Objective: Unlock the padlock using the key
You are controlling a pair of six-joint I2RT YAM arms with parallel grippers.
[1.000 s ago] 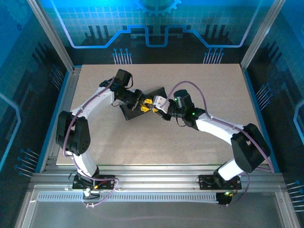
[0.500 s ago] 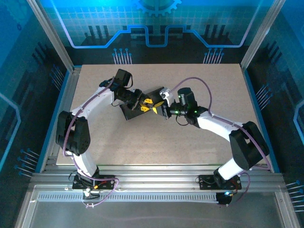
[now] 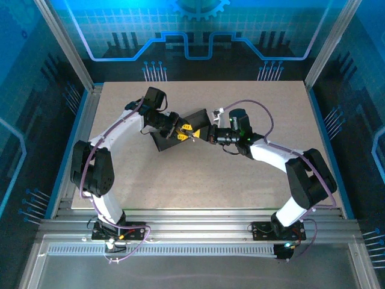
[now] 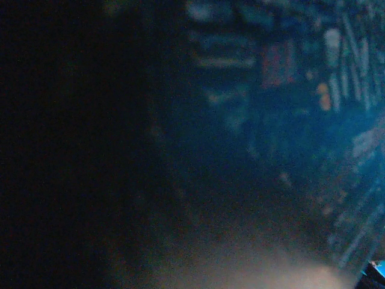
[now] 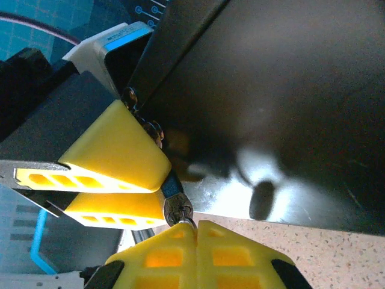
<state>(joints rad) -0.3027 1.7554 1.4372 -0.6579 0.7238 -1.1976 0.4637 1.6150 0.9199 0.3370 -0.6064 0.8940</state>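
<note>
Right gripper (image 5: 197, 227): pinching fully together on the key (image 5: 176, 205), with the small metal head caught in the seam between its yellow fingertips.
Left gripper (image 5: 162, 191): clamping on the padlock (image 5: 148, 126), its two yellow fingers lying parallel with the body between them and mostly hidden.
Padlock position: sitting between the two grippers, over the black board (image 5: 283, 90) near the middle of the counter (image 3: 252, 180). Whether it is touching the board I cannot tell.
Key position: running from the right fingertips up into the gap at the left fingers' ends, where the keyhole is probably facing. Its depth in the lock is not showing.
What is changing: the right fingers have been finishing their squeeze on the key. Meanwhile the right wrist has been rolling, its pale housing swinging round toward the far side in the top view. The left arm is staying put, bracing the lock.
What that is suggesting: the twist seems to be under way, with the key likely already seated. No shackle is visibly springing free, so the unlocking is looking unfinished.
Risk: the thin key head may be slipping in the fingertips as the turn continues, or the padlock may be rotating inside the left grip instead of the cylinder turning.
</note>
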